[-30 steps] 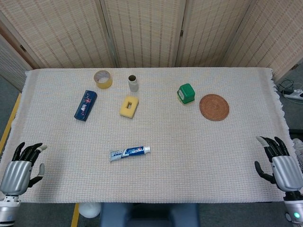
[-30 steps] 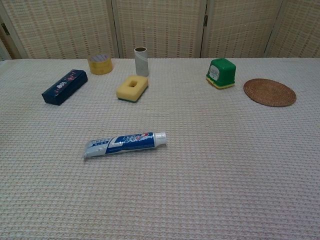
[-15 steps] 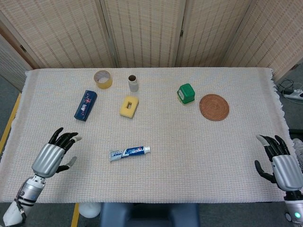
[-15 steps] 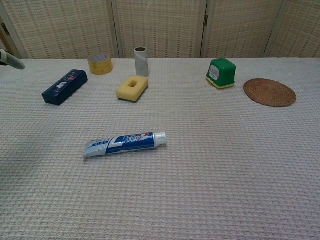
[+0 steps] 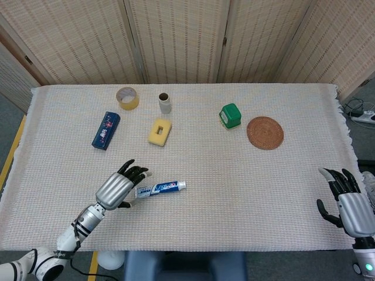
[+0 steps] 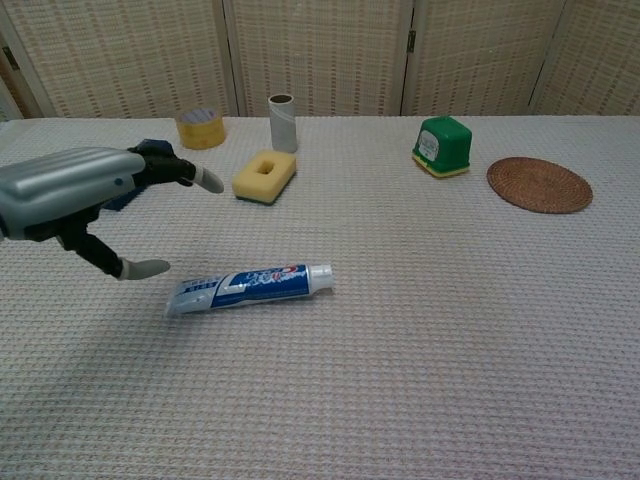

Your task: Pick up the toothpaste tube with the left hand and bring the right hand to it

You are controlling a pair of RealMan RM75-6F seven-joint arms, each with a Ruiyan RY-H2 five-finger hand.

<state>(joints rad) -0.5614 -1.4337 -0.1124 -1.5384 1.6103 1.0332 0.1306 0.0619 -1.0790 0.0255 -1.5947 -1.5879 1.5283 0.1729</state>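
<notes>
The blue and white toothpaste tube (image 5: 161,188) (image 6: 250,286) lies flat on the cloth, its white cap pointing right. My left hand (image 5: 120,186) (image 6: 85,195) hovers at the tube's flat tail end, fingers spread and holding nothing. It is just left of the tube, and I cannot tell whether it touches it. My right hand (image 5: 350,206) hovers at the table's front right corner, fingers apart and empty; the chest view does not show it.
At the back stand a tape roll (image 5: 127,98), a cardboard tube (image 5: 164,103), a yellow sponge (image 5: 159,131), a dark blue box (image 5: 105,130), a green box (image 5: 230,116) and a woven coaster (image 5: 265,133). The cloth-covered table (image 5: 234,193) ends at a fringed right edge.
My left hand has swept right and forward from the table's front left corner to the tail of the toothpaste tube. The right hand and the tube have stayed put.
</notes>
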